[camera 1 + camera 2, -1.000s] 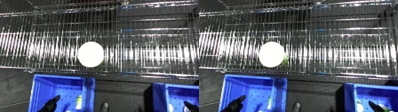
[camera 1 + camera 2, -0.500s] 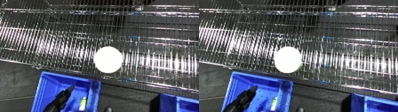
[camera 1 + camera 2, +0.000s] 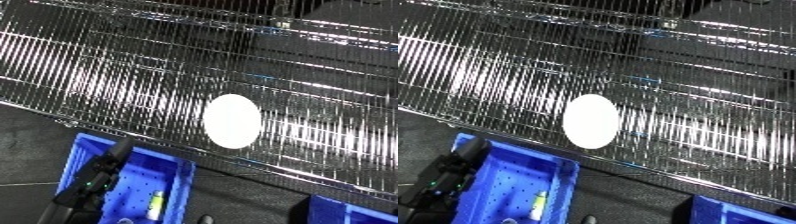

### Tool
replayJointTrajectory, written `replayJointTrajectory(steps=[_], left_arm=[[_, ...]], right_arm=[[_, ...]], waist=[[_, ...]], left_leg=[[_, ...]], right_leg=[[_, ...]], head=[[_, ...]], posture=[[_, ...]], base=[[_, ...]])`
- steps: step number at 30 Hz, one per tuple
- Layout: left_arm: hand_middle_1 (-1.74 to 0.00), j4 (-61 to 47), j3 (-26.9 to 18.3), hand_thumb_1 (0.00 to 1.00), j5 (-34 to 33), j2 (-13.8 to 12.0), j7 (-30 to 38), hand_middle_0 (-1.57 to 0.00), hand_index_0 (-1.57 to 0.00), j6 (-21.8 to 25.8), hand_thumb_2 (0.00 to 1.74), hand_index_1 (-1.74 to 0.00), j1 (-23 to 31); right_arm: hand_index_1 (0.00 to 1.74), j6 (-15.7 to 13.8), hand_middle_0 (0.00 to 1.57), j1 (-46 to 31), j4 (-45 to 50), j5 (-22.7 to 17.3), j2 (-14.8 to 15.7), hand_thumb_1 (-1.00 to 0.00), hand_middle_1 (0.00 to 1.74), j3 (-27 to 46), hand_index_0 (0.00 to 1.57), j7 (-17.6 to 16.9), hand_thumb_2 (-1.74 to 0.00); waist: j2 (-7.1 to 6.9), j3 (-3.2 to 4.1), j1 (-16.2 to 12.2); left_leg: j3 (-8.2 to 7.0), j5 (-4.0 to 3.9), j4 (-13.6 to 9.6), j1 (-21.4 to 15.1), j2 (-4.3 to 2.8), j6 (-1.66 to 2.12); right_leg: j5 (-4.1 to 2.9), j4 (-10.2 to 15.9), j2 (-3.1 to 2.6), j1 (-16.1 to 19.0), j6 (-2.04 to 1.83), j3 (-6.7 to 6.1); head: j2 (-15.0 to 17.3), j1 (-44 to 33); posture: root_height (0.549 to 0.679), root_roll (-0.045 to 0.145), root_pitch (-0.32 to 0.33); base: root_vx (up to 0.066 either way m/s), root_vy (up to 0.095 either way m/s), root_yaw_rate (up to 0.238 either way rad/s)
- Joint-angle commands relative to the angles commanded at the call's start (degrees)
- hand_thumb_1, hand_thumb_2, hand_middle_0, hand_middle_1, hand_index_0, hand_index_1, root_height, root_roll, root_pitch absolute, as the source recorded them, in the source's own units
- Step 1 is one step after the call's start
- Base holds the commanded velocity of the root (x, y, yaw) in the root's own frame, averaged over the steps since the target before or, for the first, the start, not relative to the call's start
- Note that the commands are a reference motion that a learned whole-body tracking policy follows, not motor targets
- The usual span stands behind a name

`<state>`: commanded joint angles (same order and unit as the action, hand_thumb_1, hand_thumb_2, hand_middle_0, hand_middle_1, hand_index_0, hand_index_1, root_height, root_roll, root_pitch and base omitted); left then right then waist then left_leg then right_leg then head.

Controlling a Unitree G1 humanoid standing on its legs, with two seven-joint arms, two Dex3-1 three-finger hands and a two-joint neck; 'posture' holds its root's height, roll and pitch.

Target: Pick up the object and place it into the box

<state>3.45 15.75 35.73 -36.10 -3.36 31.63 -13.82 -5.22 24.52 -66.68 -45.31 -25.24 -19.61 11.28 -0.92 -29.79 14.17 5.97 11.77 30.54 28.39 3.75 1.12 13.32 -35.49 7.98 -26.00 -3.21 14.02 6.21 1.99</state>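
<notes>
A white oval object (image 3: 232,121) lies at mid-frame on a wire shelf (image 3: 107,65) that slants from upper left to lower right. At the lower left, the left hand (image 3: 99,176) reaches up from the bottom edge over the left rim of a blue bin (image 3: 178,186); whether its fingers are spread or curled cannot be told. A small yellowish item (image 3: 156,202) lies inside the bin. A second blue bin (image 3: 740,214) shows at the lower right corner.
</notes>
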Motion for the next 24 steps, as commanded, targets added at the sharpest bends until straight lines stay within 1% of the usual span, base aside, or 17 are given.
replayJointTrajectory(steps=[5,7,10,14,19,24], left_arm=[[-0.26,-1.67,-1.05,0.15,-3.16,1.09,1.05,-0.24,-0.24,-0.05,0.26,-0.26,-0.92],[-0.26,-1.06,-0.73,0.15,-4.64,1.55,1.96,-0.24,-0.24,-0.56,0.26,-0.26,-2.00],[-0.26,1.29,0.38,0.15,-7.32,2.36,4.65,-0.24,-0.24,-1.80,0.26,-0.26,-4.76],[-0.26,5.61,2.19,0.15,-11.45,2.93,8.80,-0.24,-0.24,-2.93,0.26,-0.26,-8.80],[-0.26,12.50,4.50,0.15,-17.48,3.20,14.41,-0.24,-0.24,-2.27,0.26,-0.26,-13.86],[-0.26,18.07,5.08,0.15,-17.31,3.20,15.68,-0.24,-0.24,-2.40,0.26,-0.26,-17.51]], right_arm=[[0.00,0.26,0.00,0.01,-0.27,-0.49,0.86,0.00,0.00,0.41,0.00,0.52,0.00],[0.00,0.63,0.00,0.45,-0.45,-0.28,1.20,0.00,0.00,0.28,0.00,0.76,0.00],[0.00,1.28,0.00,1.30,-0.68,0.26,1.59,0.00,0.00,-0.30,0.00,1.41,0.00],[0.00,1.96,0.00,2.00,-0.53,1.26,1.84,0.00,0.00,-1.17,0.00,2.52,0.00],[0.00,2.48,0.00,2.55,-0.04,2.67,1.40,0.00,0.00,-2.38,0.00,3.99,0.00],[0.00,2.56,0.00,2.68,0.96,3.40,1.07,0.00,0.00,-3.79,0.00,4.84,0.00]], waist=[[-0.77,0.00,0.02],[-1.16,0.00,-0.28],[-1.98,0.00,-1.12],[-3.21,0.00,-2.56],[-4.38,0.00,-4.54],[-5.48,0.00,-6.34]], left_leg=[[0.04,0.43,0.47,-0.03,0.09,-0.06],[-0.10,0.70,0.93,0.05,0.05,-0.11],[-0.50,1.20,1.89,0.27,-0.23,-0.19],[-1.13,1.65,2.87,0.45,-1.02,-0.29],[-2.14,1.72,3.55,0.88,-2.14,-0.28],[-3.08,2.13,4.66,1.79,-3.11,-0.24]], right_leg=[[0.00,-0.08,-0.10,0.30,-0.03,0.05],[0.02,-0.26,-0.29,0.32,-0.03,-0.08],[0.07,-0.61,-0.81,0.24,-0.04,-0.61],[0.03,-0.92,-1.66,0.04,-0.14,-1.58],[-0.06,-1.44,-2.57,-0.88,-0.26,-2.91],[-0.06,-2.09,-3.39,-2.15,-0.33,-3.90]], head=[[0.70,-1.52],[0.99,-2.48],[1.50,-6.06],[1.39,-11.82],[0.31,-18.38],[-0.48,-21.49]], posture=[[0.653,0.031,0.108],[0.653,0.030,0.106],[0.652,0.026,0.101],[0.651,0.020,0.096],[0.648,0.014,0.098],[0.646,0.008,0.104]], base=[[0.025,-0.036,-0.006],[0.023,-0.007,-0.107],[0.025,0.011,-0.206],[0.021,0.027,-0.257],[0.003,0.056,-0.243],[-0.002,0.040,-0.189]])
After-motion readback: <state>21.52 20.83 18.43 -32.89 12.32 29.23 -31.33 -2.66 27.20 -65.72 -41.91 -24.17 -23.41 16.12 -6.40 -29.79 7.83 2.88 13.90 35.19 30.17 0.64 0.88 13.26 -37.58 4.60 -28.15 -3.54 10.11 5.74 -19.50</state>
